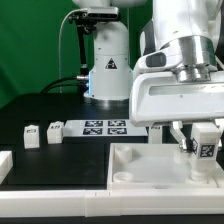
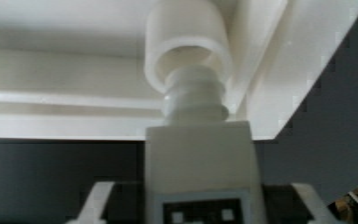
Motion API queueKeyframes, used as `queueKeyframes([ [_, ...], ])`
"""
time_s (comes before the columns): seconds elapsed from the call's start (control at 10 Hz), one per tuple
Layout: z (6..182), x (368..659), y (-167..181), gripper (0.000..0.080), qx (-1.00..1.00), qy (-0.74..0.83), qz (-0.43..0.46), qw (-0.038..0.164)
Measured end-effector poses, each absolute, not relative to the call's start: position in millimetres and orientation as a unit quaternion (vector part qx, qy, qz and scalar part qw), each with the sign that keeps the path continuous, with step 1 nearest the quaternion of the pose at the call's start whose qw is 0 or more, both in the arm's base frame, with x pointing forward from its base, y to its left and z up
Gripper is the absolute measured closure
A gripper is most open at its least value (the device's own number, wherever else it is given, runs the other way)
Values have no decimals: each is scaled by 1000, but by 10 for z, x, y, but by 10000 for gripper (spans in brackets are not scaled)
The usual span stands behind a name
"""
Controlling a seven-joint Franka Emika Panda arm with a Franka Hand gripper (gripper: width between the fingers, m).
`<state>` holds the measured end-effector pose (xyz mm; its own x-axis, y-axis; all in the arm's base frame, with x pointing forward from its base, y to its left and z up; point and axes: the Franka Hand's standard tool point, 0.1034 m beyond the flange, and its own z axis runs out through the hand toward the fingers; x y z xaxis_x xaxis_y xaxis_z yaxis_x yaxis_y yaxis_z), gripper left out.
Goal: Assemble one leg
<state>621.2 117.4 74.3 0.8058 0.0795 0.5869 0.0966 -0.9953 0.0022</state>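
The leg (image 1: 206, 150) is up off the counter (image 1: 40, 108), pinched in my end effector (image 1: 200, 146) over the corner of the white panel (image 1: 140, 168) toward the exterior view's right. I can see its black-and-white tag facing the exterior camera, low between the fingers.

On the wrist view the leg (image 2: 201, 160) runs straight out from the end effector (image 2: 202, 205). One of the fingers (image 2: 103, 204) is pressed against each side of it, and the tag sits at the held end. Its narrower peg (image 2: 192, 96) points at a round socket (image 2: 190, 52) on the panel, and the tip is right at the mouth. I cannot tell whether the peg is actually seated in the socket or only touching the rim.

The panel lies flat on the black counter in the foreground. Behind it, toward the middle of the exterior view, is the marker board (image 1: 102, 126). To the exterior view's left of that board stand a small white block (image 1: 55, 129) and a second small white block (image 1: 30, 134), both well apart from the panel and from the end effector.
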Motion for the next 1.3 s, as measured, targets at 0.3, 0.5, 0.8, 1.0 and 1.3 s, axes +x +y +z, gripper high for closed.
queueKeyframes([
  [0.3,733,6179,1161,511,-949,-47,-311,13],
  [0.5,726,6168,1169,511,-950,-47,-310,13],
  [0.8,695,6142,1181,511,-952,-49,-301,13],
  [1.0,604,6082,1172,511,-956,-50,-287,11],
  [1.3,564,6063,1166,511,-957,-51,-285,10],
])
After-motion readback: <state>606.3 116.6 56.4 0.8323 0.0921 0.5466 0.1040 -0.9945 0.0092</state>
